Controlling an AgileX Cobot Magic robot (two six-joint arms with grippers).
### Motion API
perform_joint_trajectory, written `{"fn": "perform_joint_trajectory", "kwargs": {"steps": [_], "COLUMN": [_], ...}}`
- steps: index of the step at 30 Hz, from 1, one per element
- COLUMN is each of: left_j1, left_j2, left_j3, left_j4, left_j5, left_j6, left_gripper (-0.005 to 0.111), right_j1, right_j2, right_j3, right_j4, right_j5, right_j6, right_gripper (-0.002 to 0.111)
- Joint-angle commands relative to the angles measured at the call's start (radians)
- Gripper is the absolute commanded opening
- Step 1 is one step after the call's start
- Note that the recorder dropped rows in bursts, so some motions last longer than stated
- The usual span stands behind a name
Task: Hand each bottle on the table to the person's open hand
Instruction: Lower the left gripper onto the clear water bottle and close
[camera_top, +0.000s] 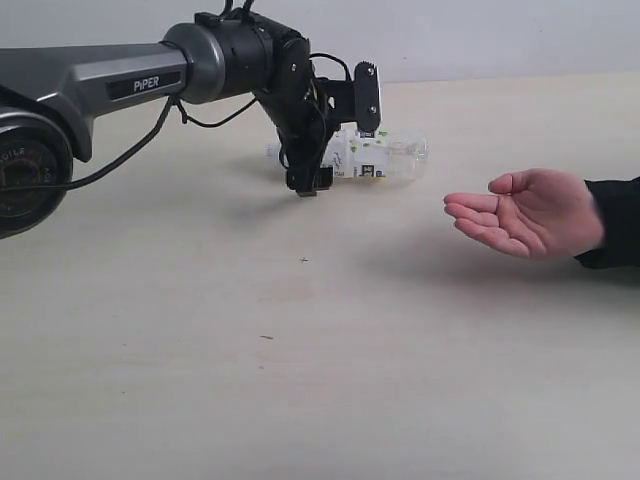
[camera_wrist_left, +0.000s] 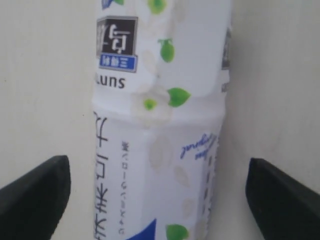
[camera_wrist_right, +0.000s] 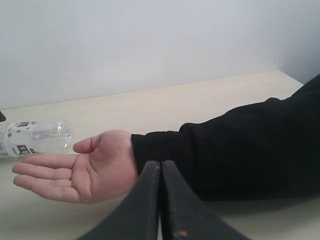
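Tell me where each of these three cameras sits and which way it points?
Exterior view: off the robot, looking down across the table; shows the left arm, the left gripper, the bottle and the person's hand.
Left wrist view: on the left arm, looking close at the bottle's label between two open fingers.
Right wrist view: on the right arm, low, facing the hand and black sleeve past the shut right gripper.
Shared: the bottle shows in all three; the hand in the exterior and right wrist views.
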Motion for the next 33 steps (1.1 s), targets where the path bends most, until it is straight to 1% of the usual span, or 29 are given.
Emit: {"fn": "perform_joint_trajectory", "kwargs": {"steps": [1,29,31,33], "left_j1": [0.001,0.001,0.001,0.001], "left_j2": [0.007,0.007,0.007,0.010], "left_j3": [-0.005,-0.005,-0.005,-0.005], "left_j4": [-0.014,-0.014,-0.010,-0.010], "left_j5": [-0.060,-0.055,-0.054,-0.054], "left_j6": [-0.010,-0.012,-0.012,-0.010], "left_gripper": [0.090,0.090,0.085,0.068], "right_j1": [-0.005,-0.005,-0.005,-0.005], "right_j2": [-0.006,-0.006,-0.006,-0.006], "right_j3": [0.004,0.004,0.004,0.004], "right_j4": [-0.006,-0.006,-0.006,-0.006], "right_j5": [-0.009,-0.009,-0.009,-0.009], "right_j6": [0.000,0.000,0.000,0.000], "right_gripper": [0.000,0.000,0.000,0.000]}}
